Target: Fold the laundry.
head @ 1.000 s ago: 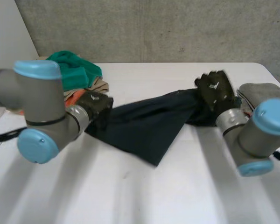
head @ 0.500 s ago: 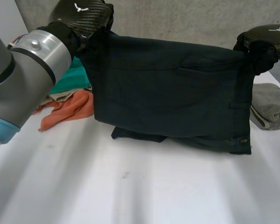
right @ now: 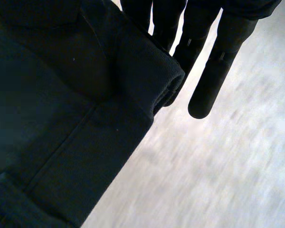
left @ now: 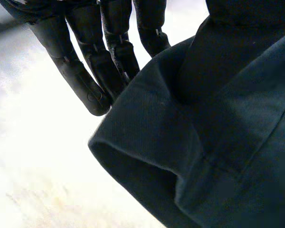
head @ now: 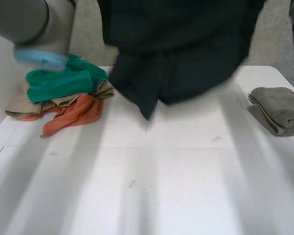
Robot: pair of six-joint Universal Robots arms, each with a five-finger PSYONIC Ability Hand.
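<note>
On the white table (head: 152,196), a folded grey cloth (head: 279,110) lies at the right and a heap of green, beige and orange clothes (head: 63,93) at the left. Farther back, the dark garment (head: 176,49) hangs in the air, its lowest tip near the tabletop. The left hand (left: 109,52) and right hand (right: 218,71) each pinch a hemmed edge of it with straight fingers.

The garment (head: 176,58) hangs over the table (head: 161,186), cloth pile (head: 63,93) left, folded towel (head: 279,108) right.
</note>
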